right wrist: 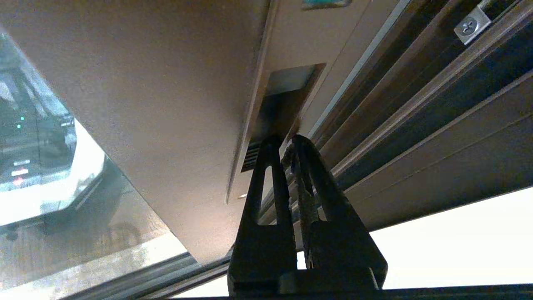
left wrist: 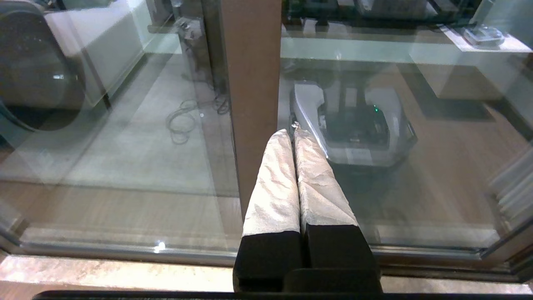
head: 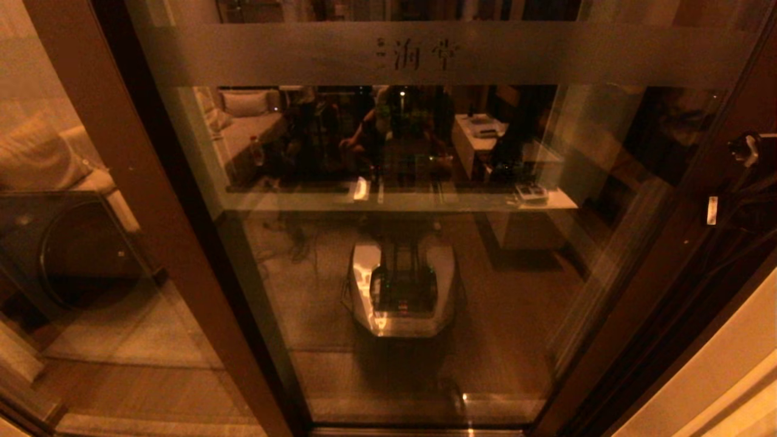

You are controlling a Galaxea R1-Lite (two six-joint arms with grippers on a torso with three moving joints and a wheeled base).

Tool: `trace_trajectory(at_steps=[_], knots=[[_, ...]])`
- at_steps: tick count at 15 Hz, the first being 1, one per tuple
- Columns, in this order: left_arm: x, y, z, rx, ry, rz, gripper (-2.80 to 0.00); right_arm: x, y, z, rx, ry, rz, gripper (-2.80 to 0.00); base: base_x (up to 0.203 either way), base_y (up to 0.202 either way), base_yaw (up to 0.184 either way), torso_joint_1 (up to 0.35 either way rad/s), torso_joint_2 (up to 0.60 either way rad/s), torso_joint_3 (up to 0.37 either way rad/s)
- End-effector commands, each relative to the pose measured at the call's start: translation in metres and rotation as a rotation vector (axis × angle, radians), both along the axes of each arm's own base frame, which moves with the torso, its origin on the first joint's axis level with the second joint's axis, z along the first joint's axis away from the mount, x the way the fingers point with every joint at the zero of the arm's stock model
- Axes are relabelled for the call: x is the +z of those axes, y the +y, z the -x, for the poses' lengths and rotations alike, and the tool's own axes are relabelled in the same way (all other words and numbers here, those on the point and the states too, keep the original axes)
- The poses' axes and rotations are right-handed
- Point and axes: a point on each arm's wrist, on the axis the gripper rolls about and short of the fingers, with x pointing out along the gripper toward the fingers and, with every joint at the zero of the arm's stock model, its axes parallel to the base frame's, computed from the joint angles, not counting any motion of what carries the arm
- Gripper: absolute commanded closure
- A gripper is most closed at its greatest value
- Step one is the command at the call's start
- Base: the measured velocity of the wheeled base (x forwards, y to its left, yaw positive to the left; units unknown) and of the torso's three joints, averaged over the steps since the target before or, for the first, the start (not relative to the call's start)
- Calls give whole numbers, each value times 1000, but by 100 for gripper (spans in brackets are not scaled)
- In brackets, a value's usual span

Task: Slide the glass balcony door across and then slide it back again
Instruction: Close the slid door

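Observation:
The glass balcony door (head: 388, 255) fills the head view, its frosted band (head: 546, 54) with faint characters running across the top. My right gripper (right wrist: 287, 141) is shut, its dark fingertips poked into the slim recessed handle (right wrist: 287, 98) on the door's brown right stile (head: 613, 340). In the head view only the right arm (head: 748, 152) shows, at the right edge. My left gripper (left wrist: 291, 132) is shut and empty. Its white-wrapped fingers (left wrist: 275, 187) point at the glass just beside a brown upright stile (left wrist: 254, 83), low near the floor track.
A fixed brown-framed panel (head: 139, 200) stands left, with a dark round-fronted machine (head: 73, 249) behind its glass. The glass mirrors my own base (head: 400, 291) and a lit room. A pale wall (head: 722, 376) borders the right. Floor track (left wrist: 125, 249) and stone sill (left wrist: 104, 273) lie below.

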Motion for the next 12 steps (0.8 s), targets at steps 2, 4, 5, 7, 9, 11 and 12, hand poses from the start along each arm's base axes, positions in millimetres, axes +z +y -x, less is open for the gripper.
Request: trace_trajectory(at_steps=[2, 4, 5, 7, 9, 11, 12], knots=[[0, 0, 0, 0, 1, 0, 0, 0, -2, -2, -5, -6, 5, 0, 0, 0, 0, 0, 0, 0], [0, 0, 0, 0, 0, 0, 0, 0, -3, -3, -6, -5, 4, 0, 0, 0, 0, 0, 0, 0], [0, 0, 0, 0, 1, 0, 0, -1, -4, -4, -8, -6, 4, 0, 0, 0, 0, 0, 0, 0], [0, 0, 0, 0, 1, 0, 0, -1, -5, -5, -12, -5, 4, 0, 0, 0, 0, 0, 0, 0], [0, 0, 0, 0, 1, 0, 0, -3, -6, -6, -28, 0, 8, 0, 0, 0, 0, 0, 0, 0], [0, 0, 0, 0, 1, 0, 0, -3, -6, -6, -29, 0, 10, 0, 0, 0, 0, 0, 0, 0], [0, 0, 0, 0, 1, 0, 0, -3, -6, -7, -29, 1, 10, 0, 0, 0, 0, 0, 0, 0]])
